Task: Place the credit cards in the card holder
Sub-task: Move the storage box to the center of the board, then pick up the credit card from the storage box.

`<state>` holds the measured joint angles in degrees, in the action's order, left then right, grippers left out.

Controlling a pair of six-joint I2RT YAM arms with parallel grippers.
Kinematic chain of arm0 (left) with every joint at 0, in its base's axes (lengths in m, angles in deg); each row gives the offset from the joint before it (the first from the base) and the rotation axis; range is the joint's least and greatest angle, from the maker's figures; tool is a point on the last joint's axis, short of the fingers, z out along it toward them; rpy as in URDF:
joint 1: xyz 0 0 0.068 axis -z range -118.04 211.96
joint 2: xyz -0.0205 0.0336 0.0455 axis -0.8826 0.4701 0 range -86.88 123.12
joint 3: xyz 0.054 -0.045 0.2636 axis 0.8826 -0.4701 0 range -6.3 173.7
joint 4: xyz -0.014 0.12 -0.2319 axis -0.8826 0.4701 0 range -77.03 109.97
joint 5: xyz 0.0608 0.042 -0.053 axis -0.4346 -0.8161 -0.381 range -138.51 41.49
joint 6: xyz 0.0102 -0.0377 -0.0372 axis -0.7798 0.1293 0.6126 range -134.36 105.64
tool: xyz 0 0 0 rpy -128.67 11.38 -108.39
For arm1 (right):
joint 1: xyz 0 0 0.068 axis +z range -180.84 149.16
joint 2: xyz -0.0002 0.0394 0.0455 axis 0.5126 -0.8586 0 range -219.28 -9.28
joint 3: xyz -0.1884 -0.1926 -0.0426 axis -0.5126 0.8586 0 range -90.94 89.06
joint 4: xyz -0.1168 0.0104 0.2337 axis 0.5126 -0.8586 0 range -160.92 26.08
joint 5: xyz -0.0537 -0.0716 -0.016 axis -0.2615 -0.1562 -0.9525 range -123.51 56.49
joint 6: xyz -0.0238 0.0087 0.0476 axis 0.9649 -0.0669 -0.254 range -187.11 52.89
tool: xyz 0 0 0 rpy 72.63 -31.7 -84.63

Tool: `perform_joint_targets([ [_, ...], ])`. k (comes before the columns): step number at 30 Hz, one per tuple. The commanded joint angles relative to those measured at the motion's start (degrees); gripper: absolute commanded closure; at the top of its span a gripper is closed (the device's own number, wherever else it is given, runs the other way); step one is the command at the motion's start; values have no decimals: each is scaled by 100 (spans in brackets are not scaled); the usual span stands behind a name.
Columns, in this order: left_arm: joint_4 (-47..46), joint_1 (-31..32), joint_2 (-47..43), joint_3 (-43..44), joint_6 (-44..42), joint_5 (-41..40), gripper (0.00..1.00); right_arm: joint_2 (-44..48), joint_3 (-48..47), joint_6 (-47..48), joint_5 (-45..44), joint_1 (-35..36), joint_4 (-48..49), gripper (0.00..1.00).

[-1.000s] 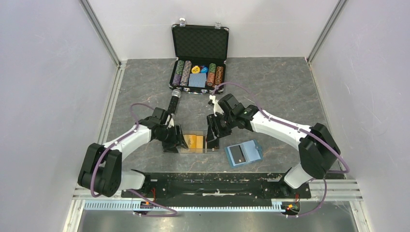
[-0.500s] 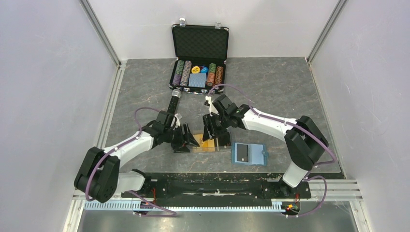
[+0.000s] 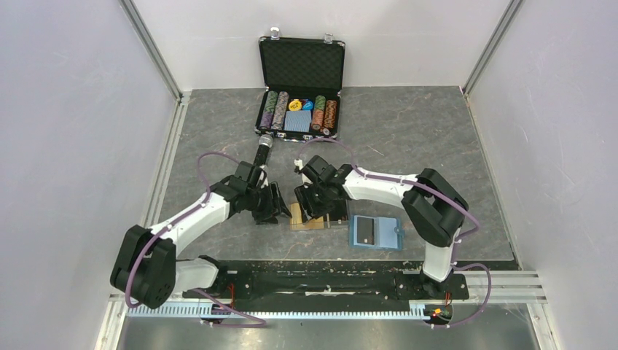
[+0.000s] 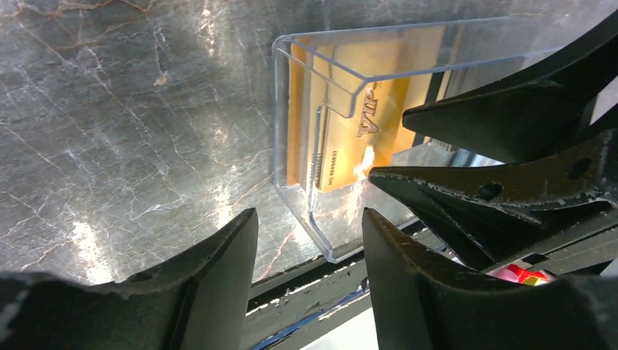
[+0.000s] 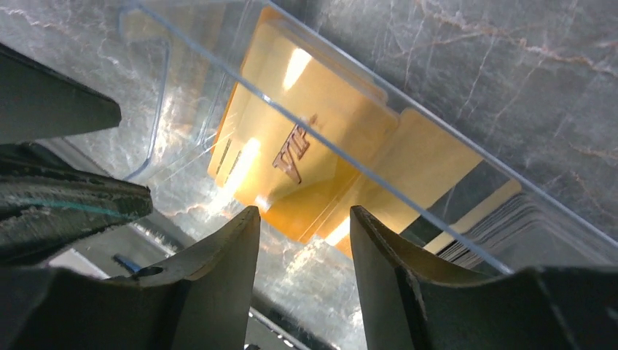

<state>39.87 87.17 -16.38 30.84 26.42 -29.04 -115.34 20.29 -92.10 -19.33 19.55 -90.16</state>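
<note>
Several credit cards [image 5: 306, 146] lie flat inside a clear box [image 4: 291, 193], just ahead of the left gripper [image 4: 310, 215] and right gripper [image 5: 304, 211]; both have their jaws spread and pinch nothing. The card holder [image 3: 374, 232] is on the table just right of the box. Likely risks: the box skids when nudged; the closely facing fingers collide.

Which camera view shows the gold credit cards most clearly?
The right wrist view: the credit cards fill its middle, inside the clear box, lettering readable. The left wrist view shows them smaller and partly hidden. The top view shows only a small patch.
</note>
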Motion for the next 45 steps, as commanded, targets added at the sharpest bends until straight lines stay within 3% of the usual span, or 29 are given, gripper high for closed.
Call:
perform_joint_targets([
  [1,-107,4,178,135,-240,-53,40,-215,-445,173,-561,143,-177,50],
  [7,-363,46,338,45,-172,147,48,-486,-600,211,-562,251,-131,57],
  [12,-434,45,362,-47,-111,135,49,-460,-609,137,-423,254,-45,89],
  [15,-475,54,426,-67,-91,163,50,-432,-651,105,-278,260,-39,100],
  [21,-427,62,534,-55,-163,130,50,-272,-685,21,-172,258,-70,99],
  [30,-369,123,678,-53,-254,58,51,-123,-627,-47,-29,247,163,75],
  [41,-359,200,781,-97,-311,-3,52,60,-660,-239,-64,252,326,76],
  [43,-360,203,778,-117,-311,-21,52,57,-587,-279,-353,243,187,72],
  [45,-360,212,752,-114,-309,-38,52,59,-470,-313,-587,239,85,61],
])
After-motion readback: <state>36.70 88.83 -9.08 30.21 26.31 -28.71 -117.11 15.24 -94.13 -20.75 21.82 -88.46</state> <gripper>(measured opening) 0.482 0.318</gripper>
